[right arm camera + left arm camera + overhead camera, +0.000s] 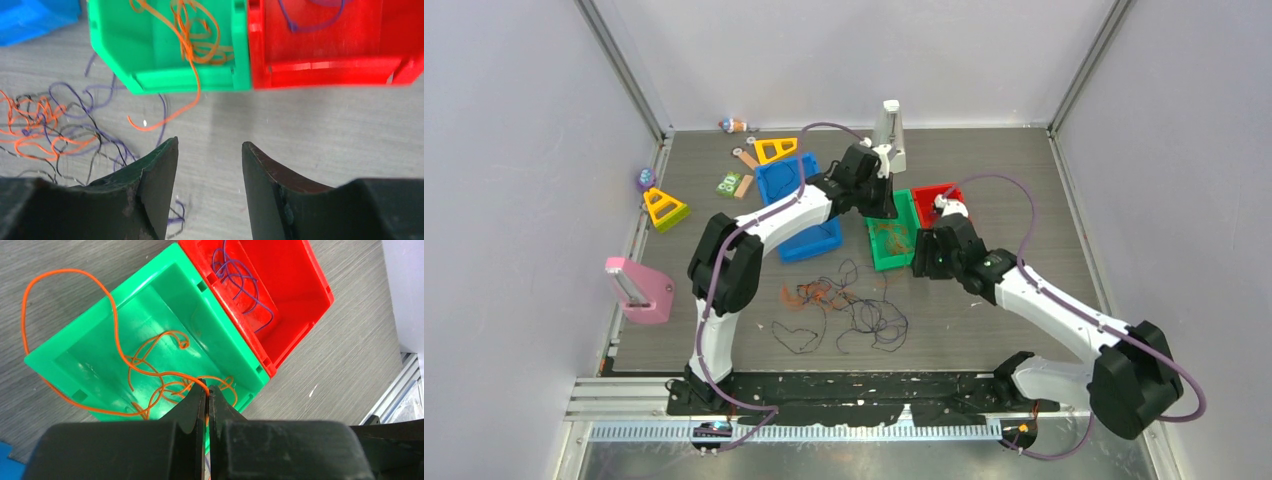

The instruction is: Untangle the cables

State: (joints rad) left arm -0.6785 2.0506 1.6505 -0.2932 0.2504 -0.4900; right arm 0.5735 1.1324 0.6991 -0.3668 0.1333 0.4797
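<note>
My left gripper (207, 388) is shut on an orange cable (115, 325) above the green bin (165, 295); the cable loops over the bin's rim onto the table. More orange cables (160, 385) lie in that bin. Purple cables (240, 280) lie in the red bin (300, 285). My right gripper (210, 150) is open and empty, low over bare table just in front of the green bin (125, 45) and red bin (330, 65). A tangle of orange, purple and black cables (844, 305) lies on the table; it also shows in the right wrist view (50, 125).
A blue bin (796, 200) stands left of the green bin (886, 250). A pink block (637, 290), yellow triangles (664, 208) and small toys lie at the left. A grey stand (890, 135) is at the back. Walls enclose the table.
</note>
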